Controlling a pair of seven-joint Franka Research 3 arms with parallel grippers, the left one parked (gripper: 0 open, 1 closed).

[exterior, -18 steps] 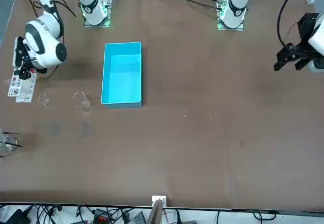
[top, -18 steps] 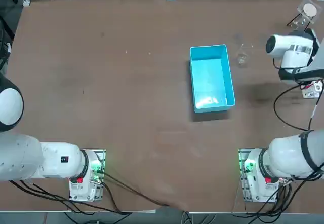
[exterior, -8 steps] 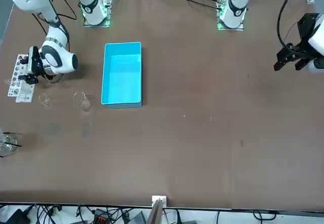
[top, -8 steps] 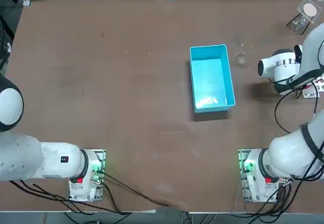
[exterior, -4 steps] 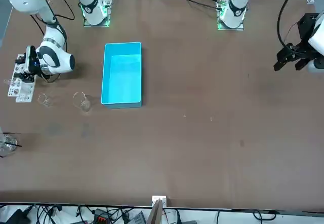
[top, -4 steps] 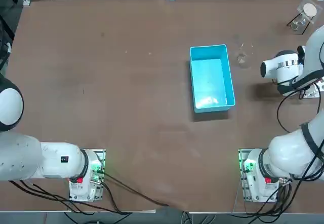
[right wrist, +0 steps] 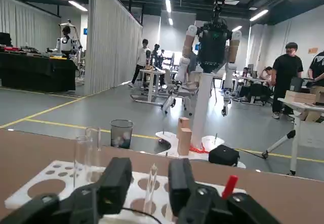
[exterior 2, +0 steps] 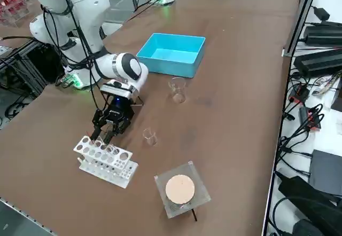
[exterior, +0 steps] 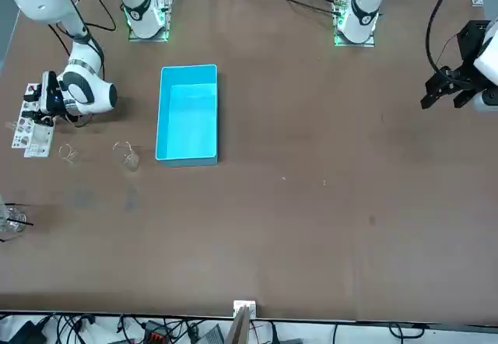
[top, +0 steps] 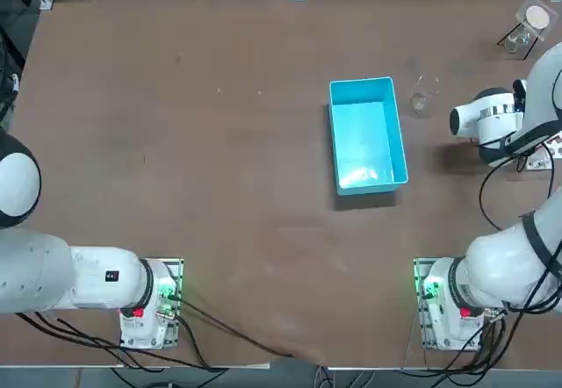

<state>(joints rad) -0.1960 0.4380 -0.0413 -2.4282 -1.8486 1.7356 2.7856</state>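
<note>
Right gripper has come down low and tipped over the white tube rack near the table's right edge, and over the last half second it's barely budged, so it looks settled in place. Fingers apart, straddling a thin glass tube that stands in the rack, neither pad touching it as far as I can see. So the approach looks finished, the tube not yet gripped. Just beyond sits a small beaker, farther a taller beaker, then the blue bin

Brown table with blue bin, beaker, tube rack
</note>
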